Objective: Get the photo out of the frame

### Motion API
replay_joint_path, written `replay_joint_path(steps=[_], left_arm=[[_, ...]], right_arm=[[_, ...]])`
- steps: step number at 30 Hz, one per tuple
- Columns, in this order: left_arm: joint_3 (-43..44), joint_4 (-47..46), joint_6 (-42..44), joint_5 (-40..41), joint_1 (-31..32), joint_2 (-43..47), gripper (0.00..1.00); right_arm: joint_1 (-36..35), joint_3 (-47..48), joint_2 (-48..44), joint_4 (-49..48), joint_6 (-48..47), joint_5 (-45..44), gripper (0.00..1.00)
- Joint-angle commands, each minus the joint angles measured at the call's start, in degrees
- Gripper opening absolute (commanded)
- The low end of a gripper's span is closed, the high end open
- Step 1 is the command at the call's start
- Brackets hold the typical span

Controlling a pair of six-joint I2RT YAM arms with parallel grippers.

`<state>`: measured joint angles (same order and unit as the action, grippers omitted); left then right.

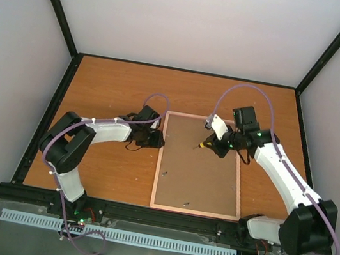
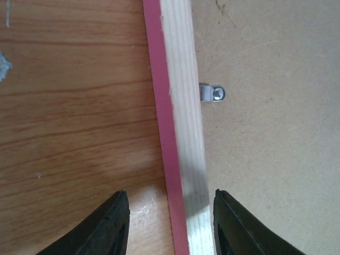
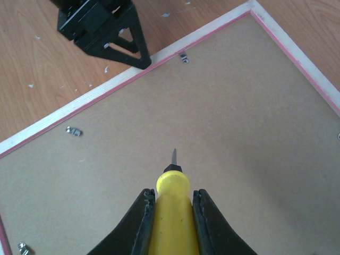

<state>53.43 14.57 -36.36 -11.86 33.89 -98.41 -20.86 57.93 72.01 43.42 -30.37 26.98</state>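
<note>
**Frame face down, backing board seated: photo not yet freed**

You see the pink frame [image 1: 193, 211] lying face down on the table [image 1: 105, 169]. Its pale wooden back edge is uppermost and the brown backing board [image 1: 204, 178] sits inside it. The photo shows in no view; you may judge that it lies under the board, inside the frame. Small metal tabs [image 2: 212, 94] project from the rails over the board's margin. The right wrist view shows several around the edge, but they are too small to tell whether any is already turned aside.

Left fingers [image 2: 114, 223]: apart, one on the table side and one on the board side of the frame's left rail, which runs between them. Neither visibly presses on the rail. This placement probably serves to steady the frame.

Right fingers [image 3: 141, 223]: clamped on the yellow-handled screwdriver [image 3: 173, 183]. Its blade points down over the open middle of the board, well apart from every tab. You cannot tell whether the tip touches the board.

Progress: early, by the look of things. The board is in place and nothing has come out of the frame. What is left, as a judgement:
- bring the blade to each tab in turn and bend or turn it clear;
- lift the board away;
- take the photo out from beneath it.
</note>
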Motion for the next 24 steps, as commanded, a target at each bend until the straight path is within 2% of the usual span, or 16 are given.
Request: replay_joint_path(steps=[1, 13, 19, 24], left_arm=[[0.65, -2.31, 1.14, -1.97, 0.19, -0.73, 0.44], [-3.42, -4.67, 0.84, -3.30, 0.56, -0.51, 0.45], [-4.25, -4.90, 0.79, -2.91, 0.57, -1.38, 0.37], [-4.39, -4.90, 0.63, -2.91, 0.64, -1.65, 0.32]], right_arm=[[0.38, 6.81, 6.85, -1.01, 0.99, 2.03, 0.03], [-2.62, 26.84, 32.48, 0.44, 5.74, 7.31, 0.03], [-4.29, 31.71, 38.76, 2.17, 6.20, 12.36, 0.03], [-5.46, 32.51, 41.36, 2.07, 6.63, 12.65, 0.03]])
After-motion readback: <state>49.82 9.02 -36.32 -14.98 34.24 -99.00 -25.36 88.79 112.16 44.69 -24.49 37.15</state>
